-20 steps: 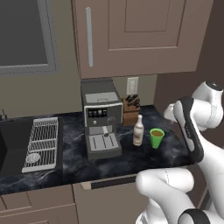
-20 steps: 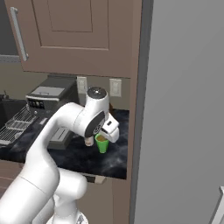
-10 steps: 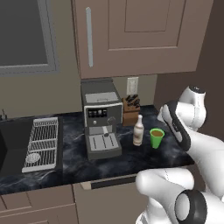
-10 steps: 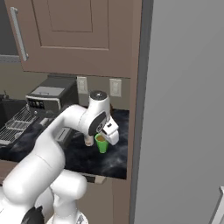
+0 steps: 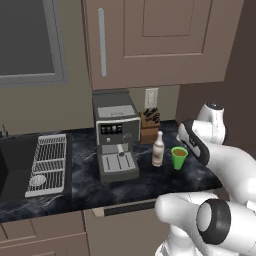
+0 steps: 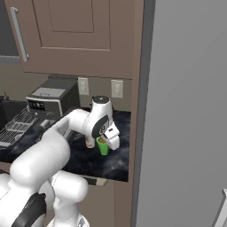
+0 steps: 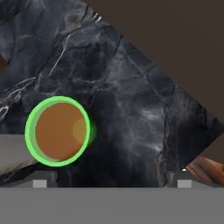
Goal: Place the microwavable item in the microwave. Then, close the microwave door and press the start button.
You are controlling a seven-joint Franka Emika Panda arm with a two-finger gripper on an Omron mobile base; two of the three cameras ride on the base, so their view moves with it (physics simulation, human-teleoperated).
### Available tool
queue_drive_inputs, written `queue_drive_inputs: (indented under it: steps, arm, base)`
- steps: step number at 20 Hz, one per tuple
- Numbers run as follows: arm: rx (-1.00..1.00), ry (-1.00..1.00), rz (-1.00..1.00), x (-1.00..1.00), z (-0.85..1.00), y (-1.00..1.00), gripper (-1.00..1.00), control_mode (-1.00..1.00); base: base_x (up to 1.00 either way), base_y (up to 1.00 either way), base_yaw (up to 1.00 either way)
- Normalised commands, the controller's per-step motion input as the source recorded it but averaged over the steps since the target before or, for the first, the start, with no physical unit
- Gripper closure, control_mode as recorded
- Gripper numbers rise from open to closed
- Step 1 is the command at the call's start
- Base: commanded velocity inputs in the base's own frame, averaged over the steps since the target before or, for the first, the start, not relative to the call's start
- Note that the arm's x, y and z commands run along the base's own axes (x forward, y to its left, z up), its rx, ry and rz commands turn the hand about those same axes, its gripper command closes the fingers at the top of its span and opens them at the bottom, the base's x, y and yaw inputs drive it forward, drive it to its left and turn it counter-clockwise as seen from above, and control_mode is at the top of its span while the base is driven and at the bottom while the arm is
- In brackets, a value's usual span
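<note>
Standing upright on dark marbled tabletop (image 5: pixel 85 185): green cup (image 5: pixel 179 157) w/ brown contents, near right end, just right of white-and-brown bottle (image 5: pixel 158 149). Behind bottle: wooden knife block (image 5: pixel 149 125) against wall, wall outlet (image 5: pixel 151 98) above it. Left of bottle: grey coffee machine (image 5: pixel 116 135). Further left: white dish rack (image 5: pixel 49 164) beside black sink (image 5: pixel 12 167). Above: brown wall cabinets (image 5: pixel 155 40) w/ vertical silver handle (image 5: pixel 102 42). Right side of room: tall grey panel (image 6: pixel 186 111). Hand (image 7: pixel 111 180) hangs over tabletop, jaws spread wide, holding nothing; cup sits off to one side below it, near one fingertip (image 7: pixel 41 179), not between the tips.
</note>
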Motion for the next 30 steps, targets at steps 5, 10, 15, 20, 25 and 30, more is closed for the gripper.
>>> queue_drive_inputs:
  steps: [5,10,15,20,25,30]
  arm:
    - [0.00,0.04,-0.11,0.22,-0.24,0.00,-1.00,-1.00]
    - [0.00,0.00,-0.09,0.26,-0.29,0.00,-1.00,-1.00]
    - [0.00,0.00,-0.06,0.28,-0.29,0.00,-1.00,-1.00]
    - [0.00,0.00,-0.02,0.29,-0.31,0.01,-1.00,-1.00]
    - [0.00,0.00,0.00,0.21,-0.29,0.04,-1.00,-1.00]
    - [0.00,0.00,0.00,0.01,-0.35,0.04,1.00,-1.00]
  base:
    - [0.00,0.00,0.00]
    - [0.00,0.00,0.00]
    - [0.00,0.00,0.00]
    - [0.00,0.00,0.00]
    - [0.00,0.00,0.00]
    - [0.00,0.00,0.00]
